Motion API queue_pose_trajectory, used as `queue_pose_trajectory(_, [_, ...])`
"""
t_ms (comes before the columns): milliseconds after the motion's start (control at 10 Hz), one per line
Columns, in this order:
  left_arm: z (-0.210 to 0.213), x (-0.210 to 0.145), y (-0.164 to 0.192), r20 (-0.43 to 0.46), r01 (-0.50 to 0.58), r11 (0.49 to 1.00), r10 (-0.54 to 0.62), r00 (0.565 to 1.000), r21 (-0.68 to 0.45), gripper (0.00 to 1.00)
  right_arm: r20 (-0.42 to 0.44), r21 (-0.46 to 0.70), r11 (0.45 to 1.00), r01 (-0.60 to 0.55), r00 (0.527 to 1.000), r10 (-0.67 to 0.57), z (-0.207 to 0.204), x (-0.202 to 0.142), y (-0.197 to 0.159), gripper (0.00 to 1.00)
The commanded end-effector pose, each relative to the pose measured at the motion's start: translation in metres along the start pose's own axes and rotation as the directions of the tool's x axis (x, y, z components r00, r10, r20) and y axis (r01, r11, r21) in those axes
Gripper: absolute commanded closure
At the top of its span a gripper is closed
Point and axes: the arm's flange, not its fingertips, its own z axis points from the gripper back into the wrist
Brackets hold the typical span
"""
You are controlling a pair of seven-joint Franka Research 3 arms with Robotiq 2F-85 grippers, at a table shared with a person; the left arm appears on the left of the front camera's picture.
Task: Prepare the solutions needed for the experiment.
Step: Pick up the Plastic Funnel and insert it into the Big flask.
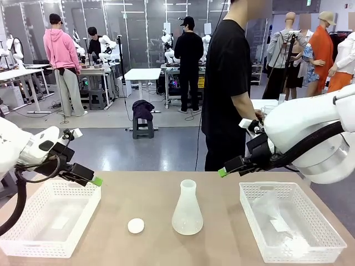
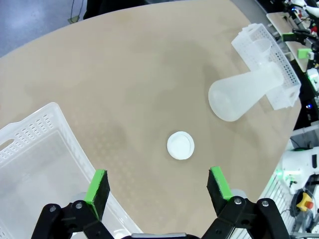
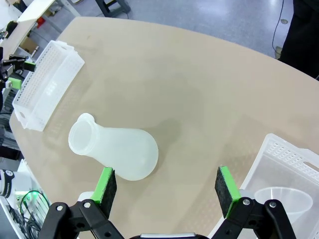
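A frosted-white conical flask [image 1: 187, 209] stands upright at the middle of the table, and I see no liquid in it; the solutions are out of view. A round white lid [image 1: 136, 225] lies flat to its left. My left gripper [image 1: 94, 179] hovers over the inner rim of the left basket, open and holding nothing. In the left wrist view its fingers [image 2: 98, 186] frame the lid [image 2: 180, 145], with the flask [image 2: 243, 95] farther off. My right gripper [image 1: 224, 172] hangs open above the table's far right. The right wrist view looks past that gripper [image 3: 166, 185] at the flask [image 3: 117, 151].
A white slotted basket [image 1: 33, 244] sits at the front left and another [image 1: 333, 244] at the front right, the right one holding a clear cup [image 3: 282, 198]. A person in black [image 1: 227, 83] stands at the far edge. Bare tabletop lies beyond the flask.
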Motion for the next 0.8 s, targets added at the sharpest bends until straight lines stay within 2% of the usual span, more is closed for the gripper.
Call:
queue_pose_trajectory(0, [0.001, -0.001, -0.009, -0.003, -0.005, 0.999, 0.005, 1.000, 0.038, 0.00, 0.001, -0.013, 1.000, 0.001, 1.000, -0.001, 0.003, -0.001, 0.004, 0.00])
queue_pose_trajectory(100, [0.000, 0.000, 0.000, 0.000, 0.000, 1.000, 0.000, 1.000, 0.000, 0.00, 0.000, 0.000, 1.000, 0.000, 1.000, 0.000, 0.000, 0.000, 0.000, 0.00])
queue_pose_trajectory(200, [0.000, 0.004, 0.011, 0.020, -0.150, 0.959, 0.160, 0.987, -0.242, 0.00, 0.049, 0.130, 0.982, 0.138, 0.988, -0.145, -0.002, 0.001, -0.009, 0.00])
queue_pose_trajectory(300, [0.000, 0.006, 0.028, 0.028, -0.257, 0.886, 0.290, 0.957, -0.386, 0.00, 0.073, 0.207, 0.951, 0.232, 0.965, -0.251, -0.004, -0.001, -0.021, 0.00])
queue_pose_trajectory(400, [-0.001, 0.008, 0.038, 0.010, -0.291, 0.817, 0.341, 0.940, -0.498, 0.00, 0.084, 0.292, 0.910, 0.293, 0.940, -0.330, -0.004, -0.001, -0.028, 0.00])
queue_pose_trajectory(500, [-0.002, 0.011, 0.043, -0.001, -0.306, 0.754, 0.376, 0.927, -0.581, 0.00, 0.095, 0.341, 0.873, 0.349, 0.911, -0.401, -0.003, 0.000, -0.033, 0.00])
queue_pose_trajectory(700, [0.006, 0.008, 0.044, -0.017, -0.327, 0.657, 0.431, 0.902, -0.679, 0.00, 0.065, 0.446, 0.773, 0.451, 0.845, -0.531, -0.001, 0.001, -0.037, 0.00])
